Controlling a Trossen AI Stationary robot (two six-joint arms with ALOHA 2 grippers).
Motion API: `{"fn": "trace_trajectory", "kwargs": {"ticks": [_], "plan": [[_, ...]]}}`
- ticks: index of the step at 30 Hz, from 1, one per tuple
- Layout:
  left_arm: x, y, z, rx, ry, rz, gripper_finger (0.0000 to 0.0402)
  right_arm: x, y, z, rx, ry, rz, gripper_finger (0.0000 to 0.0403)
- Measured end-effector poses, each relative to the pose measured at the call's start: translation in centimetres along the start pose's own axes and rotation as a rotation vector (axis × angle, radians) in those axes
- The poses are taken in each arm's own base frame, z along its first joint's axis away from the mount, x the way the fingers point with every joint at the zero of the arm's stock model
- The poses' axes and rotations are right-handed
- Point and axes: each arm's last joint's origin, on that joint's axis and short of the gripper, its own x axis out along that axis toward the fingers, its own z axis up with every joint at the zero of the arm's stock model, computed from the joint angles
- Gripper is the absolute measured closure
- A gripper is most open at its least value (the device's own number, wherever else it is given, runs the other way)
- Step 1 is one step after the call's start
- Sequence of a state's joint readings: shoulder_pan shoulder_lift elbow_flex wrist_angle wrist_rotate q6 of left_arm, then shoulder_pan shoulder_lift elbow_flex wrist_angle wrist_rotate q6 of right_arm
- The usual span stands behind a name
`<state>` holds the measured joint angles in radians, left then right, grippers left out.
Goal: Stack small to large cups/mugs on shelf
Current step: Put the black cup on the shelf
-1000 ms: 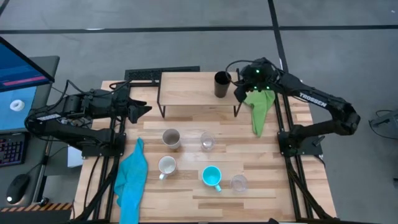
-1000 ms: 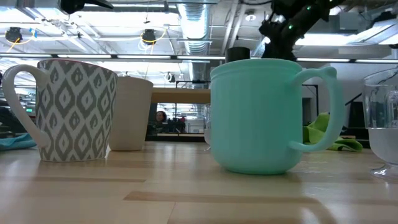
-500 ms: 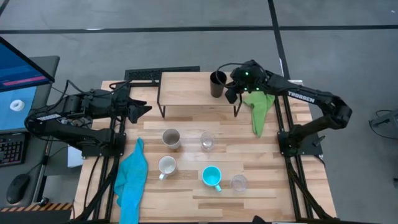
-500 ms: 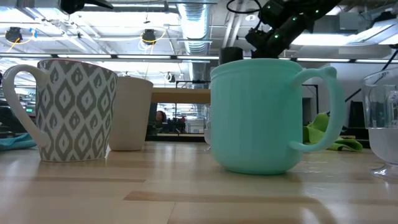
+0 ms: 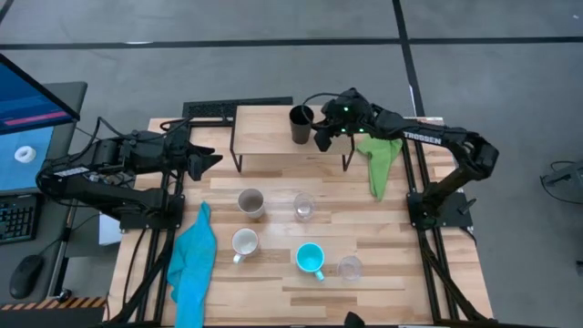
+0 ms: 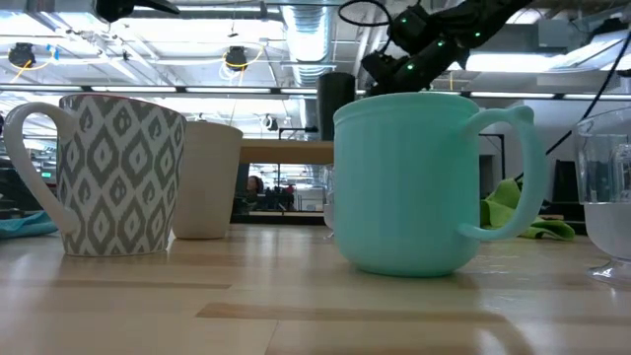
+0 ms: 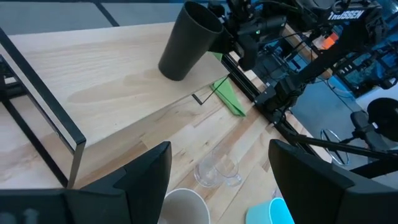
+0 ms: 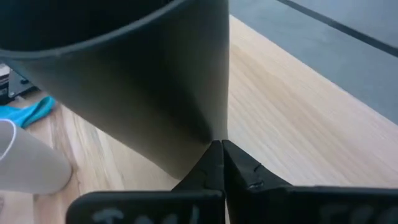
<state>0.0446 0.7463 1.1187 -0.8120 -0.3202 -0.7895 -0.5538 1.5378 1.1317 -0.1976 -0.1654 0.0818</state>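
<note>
Tumbler [image 5: 301, 123] on shelf [image 5: 264, 137]; five cups [image 5: 250, 201] before it.

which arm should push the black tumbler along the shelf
Right. Its claw is already shut beside the black tumbler on the shelf. The left claw waits open beside the shelf, away from the tumbler.

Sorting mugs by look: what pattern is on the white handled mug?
A grey leaf-like diamond pattern on the white handled mug, clearest in the low view.

black tumbler [image 8: 118, 81] top cut off; contents perhaps unseen
</note>
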Motion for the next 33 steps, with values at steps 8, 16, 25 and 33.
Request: {"fn": "trace_trajectory", "kwargs": {"ticks": [8,16,25,33], "plan": [[0.0,0.0,0.0,0.001,0.000,0.001,0.0141,2.5,0.5,1.7,-0.012,0.005,0.034,0.0382],[0.0,0.0,0.0,0.001,0.000,0.001,0.0141,4.7,1.1,3.8,-0.032,-0.019,0.055,0.0385],[0.0,0.0,0.0,0.010,0.002,-0.001,0.0141,2.4,0.0,6.2,-0.065,-0.026,0.005,0.0382],[0.0,0.0,0.0,0.029,0.001,-0.001,0.0141,-3.0,1.3,4.4,-0.082,0.086,0.018,0.0392]]}}
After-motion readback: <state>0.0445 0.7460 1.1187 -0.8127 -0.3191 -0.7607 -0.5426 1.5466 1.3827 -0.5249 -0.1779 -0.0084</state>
